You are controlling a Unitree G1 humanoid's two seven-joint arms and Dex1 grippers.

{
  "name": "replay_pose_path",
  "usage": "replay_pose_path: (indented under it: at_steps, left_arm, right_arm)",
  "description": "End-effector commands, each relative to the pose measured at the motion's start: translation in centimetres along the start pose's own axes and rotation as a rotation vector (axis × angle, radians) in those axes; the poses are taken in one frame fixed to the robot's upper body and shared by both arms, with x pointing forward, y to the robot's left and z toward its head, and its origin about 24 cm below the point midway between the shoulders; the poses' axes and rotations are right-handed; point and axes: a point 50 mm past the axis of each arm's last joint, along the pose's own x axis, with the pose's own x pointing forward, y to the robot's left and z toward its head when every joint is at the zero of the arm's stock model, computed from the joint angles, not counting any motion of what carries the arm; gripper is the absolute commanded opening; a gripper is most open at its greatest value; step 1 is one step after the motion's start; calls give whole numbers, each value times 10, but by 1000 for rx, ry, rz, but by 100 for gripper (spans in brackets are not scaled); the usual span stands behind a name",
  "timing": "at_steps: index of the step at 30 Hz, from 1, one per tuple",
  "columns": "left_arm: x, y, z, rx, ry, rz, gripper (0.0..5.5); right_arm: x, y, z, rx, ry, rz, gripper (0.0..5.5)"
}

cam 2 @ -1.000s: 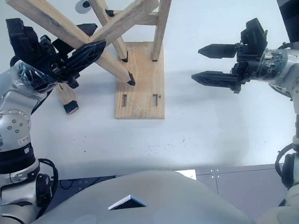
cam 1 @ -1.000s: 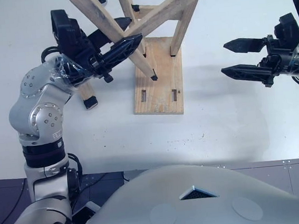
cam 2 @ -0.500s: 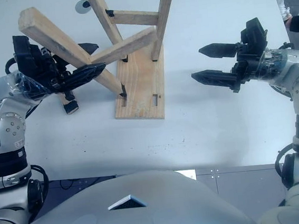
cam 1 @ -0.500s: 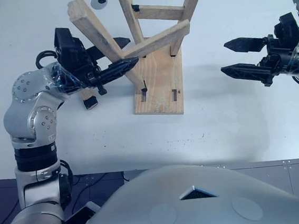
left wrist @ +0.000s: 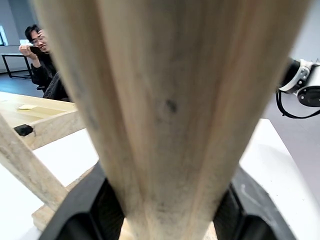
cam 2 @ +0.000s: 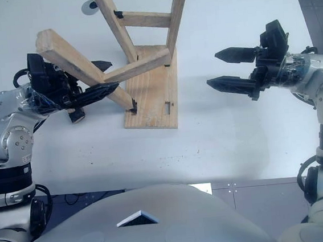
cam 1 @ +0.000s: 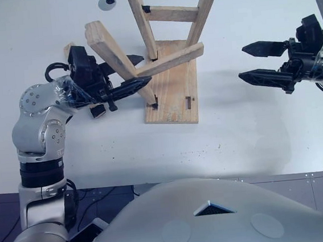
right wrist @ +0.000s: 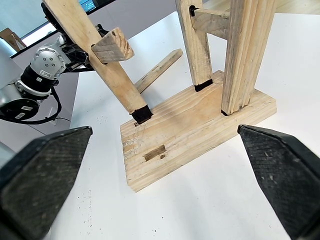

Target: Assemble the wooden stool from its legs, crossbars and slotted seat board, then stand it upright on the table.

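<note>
The seat board point(cam 1: 174, 105) lies flat on the tabletop point(cam 1: 254, 129). Two upright legs point(cam 1: 140, 20) joined by a crossbar point(cam 1: 174, 14) stand at its far end. A third leg point(cam 1: 105, 46) leans steeply, with its black-tipped foot at the near-left slot point(cam 1: 155, 104); whether the foot is in the slot cannot be told. Its own side bar point(cam 1: 172, 58) points toward the far upright leg on the right.

The step in hand looks like seating this leg. To do it well, the leg should probably be tipped upright while its foot is kept over the slot, then pressed straight down. The side bar's free end needs to line up with its mate, and the board could slide if pushed sideways.

The left claw point(cam 1: 145, 69) is clamped around the leaning leg at mid-length, one finger on each side. The right claw point(cam 1: 242, 63) is spread wide and holds nothing, hanging above the tabletop well apart from the board's right edge. A loose leg point(cam 1: 97, 110) lies on the tabletop just beside the left claw.
</note>
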Motion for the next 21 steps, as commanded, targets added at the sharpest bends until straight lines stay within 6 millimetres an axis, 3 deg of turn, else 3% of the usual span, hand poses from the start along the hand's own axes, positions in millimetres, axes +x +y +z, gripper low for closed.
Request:
replay_pose_path:
  at_steps: [1, 12, 21]
  left_arm:
    - [-7, -3, -19, -30, 125, -48, 203]
    - [-12, -2, -17, -37, 212, -160, 202]
    - [-14, 5, -30, 45, 381, -162, 202]
  right_arm:
    - [2, 0, 1, -12, 0, 4, 540]
    - [3, -3, -5, -15, -28, -25, 540]
    - [7, -7, -6, -18, -40, -33, 540]
